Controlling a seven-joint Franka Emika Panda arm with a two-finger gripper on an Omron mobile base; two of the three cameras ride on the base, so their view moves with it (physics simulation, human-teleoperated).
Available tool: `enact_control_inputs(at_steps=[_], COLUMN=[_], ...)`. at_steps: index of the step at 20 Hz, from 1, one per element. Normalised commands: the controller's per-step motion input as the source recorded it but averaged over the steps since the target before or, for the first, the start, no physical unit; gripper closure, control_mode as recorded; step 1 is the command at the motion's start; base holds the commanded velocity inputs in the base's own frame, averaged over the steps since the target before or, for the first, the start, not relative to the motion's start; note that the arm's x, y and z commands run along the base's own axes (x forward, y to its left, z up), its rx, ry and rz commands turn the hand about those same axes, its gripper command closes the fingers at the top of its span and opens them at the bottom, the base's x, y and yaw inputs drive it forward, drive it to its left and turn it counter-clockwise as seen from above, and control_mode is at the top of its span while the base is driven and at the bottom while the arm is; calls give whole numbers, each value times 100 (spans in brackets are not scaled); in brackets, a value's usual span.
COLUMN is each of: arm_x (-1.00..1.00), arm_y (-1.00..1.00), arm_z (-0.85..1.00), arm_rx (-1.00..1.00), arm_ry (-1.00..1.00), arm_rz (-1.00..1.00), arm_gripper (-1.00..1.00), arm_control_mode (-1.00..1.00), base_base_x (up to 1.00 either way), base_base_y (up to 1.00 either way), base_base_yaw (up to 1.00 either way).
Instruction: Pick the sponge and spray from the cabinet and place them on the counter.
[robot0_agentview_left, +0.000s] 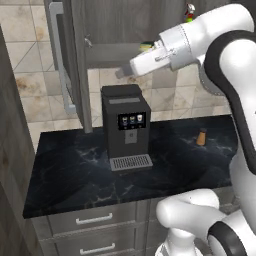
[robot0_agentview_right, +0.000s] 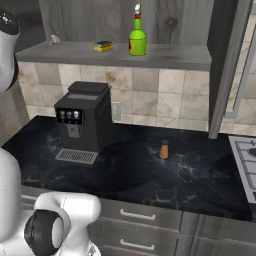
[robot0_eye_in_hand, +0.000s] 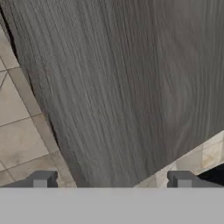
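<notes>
The claw is spread wide and empty, facing the cabinet panel. Redirect it to the sponge, descending squarely across its narrow sides.

You're in a home kitchen: a black marble counter carries a coffee machine, beige tiled wall behind, drawers below, a wood-grain cabinet above, and a stove at the right.

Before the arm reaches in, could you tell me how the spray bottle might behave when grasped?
The spray stands tall and narrow on the cabinet shelf, so it probably tips easily if nudged high. Its smooth-looking body may be slippery.
</notes>
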Motion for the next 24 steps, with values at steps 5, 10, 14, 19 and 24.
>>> enact_control_inputs(at_steps=[5,10,14,19,24], arm_x=[-43,-21,-7,0,0], arm_y=[-56,-63,-61,-45,-48], arm_z=[0,3,8,5,1], arm_rx=[0,0,-1,-3,-4], arm_ry=[-30,-20,-14,-7,-7], arm_rz=[-3,-11,-18,-29,-33], arm_gripper=[-100,-100,-100,-100,-100], arm_control_mode=[-100,-100,-100,-100,-100], base_base_x=[0,0,0,0,0], base_base_y=[0,0,0,0,0], base_base_yaw=[0,0,0,0,0])
